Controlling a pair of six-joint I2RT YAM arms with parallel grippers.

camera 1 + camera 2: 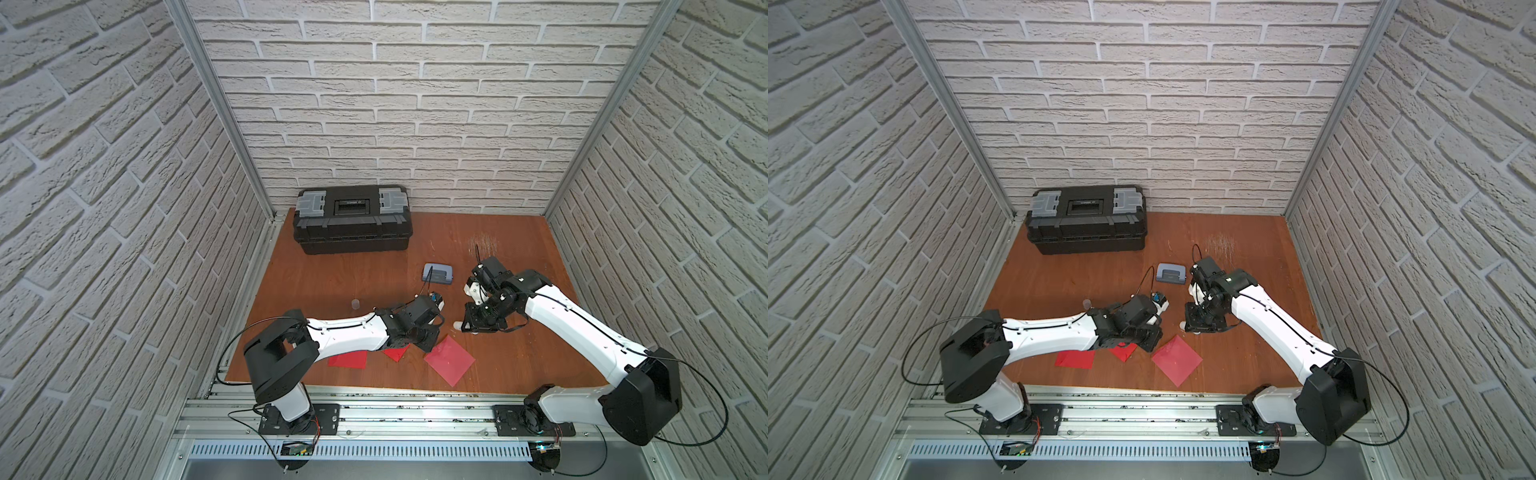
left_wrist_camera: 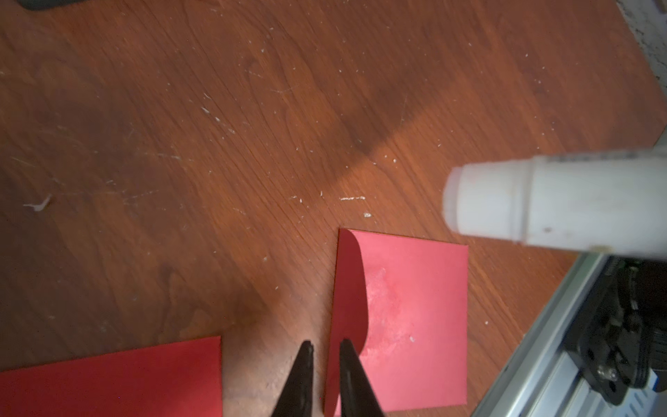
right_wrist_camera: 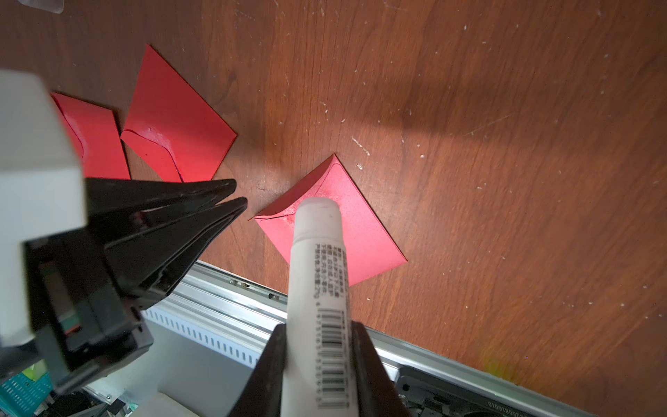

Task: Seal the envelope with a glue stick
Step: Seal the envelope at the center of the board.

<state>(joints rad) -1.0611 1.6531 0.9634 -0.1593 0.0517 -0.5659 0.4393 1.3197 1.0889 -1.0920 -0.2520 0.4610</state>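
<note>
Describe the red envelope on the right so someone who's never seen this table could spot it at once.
Go to the front edge of the wooden table, by the metal rail; three red envelopes lie there. The right-hand envelope lies apart, turned like a diamond, while the middle envelope and left-hand envelope are partly hidden under the left arm.
</note>
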